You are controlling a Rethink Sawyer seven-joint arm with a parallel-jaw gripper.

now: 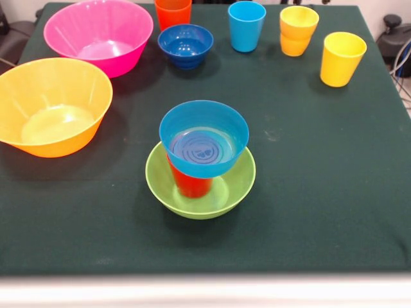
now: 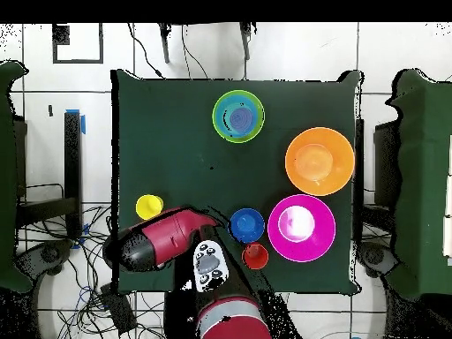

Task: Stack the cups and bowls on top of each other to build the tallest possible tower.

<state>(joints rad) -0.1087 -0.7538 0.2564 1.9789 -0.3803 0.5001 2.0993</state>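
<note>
The tower stands mid-table: a green bowl holds an upright red cup, and a light blue bowl sits on the cup, tilted toward the camera. It also shows in the overhead view. Loose along the far edge are the dark blue bowl, an orange cup, a light blue cup and two yellow cups. The pink bowl and yellow-orange bowl sit at the left. The gripper is out of the front view. The gripper and the drawn-back red arm show from overhead.
In the overhead view the arm hangs over the table's robot-side edge and hides the light blue cup and one yellow cup. The dark green table ends in a pale front edge. Cables lie on the floor beside the table.
</note>
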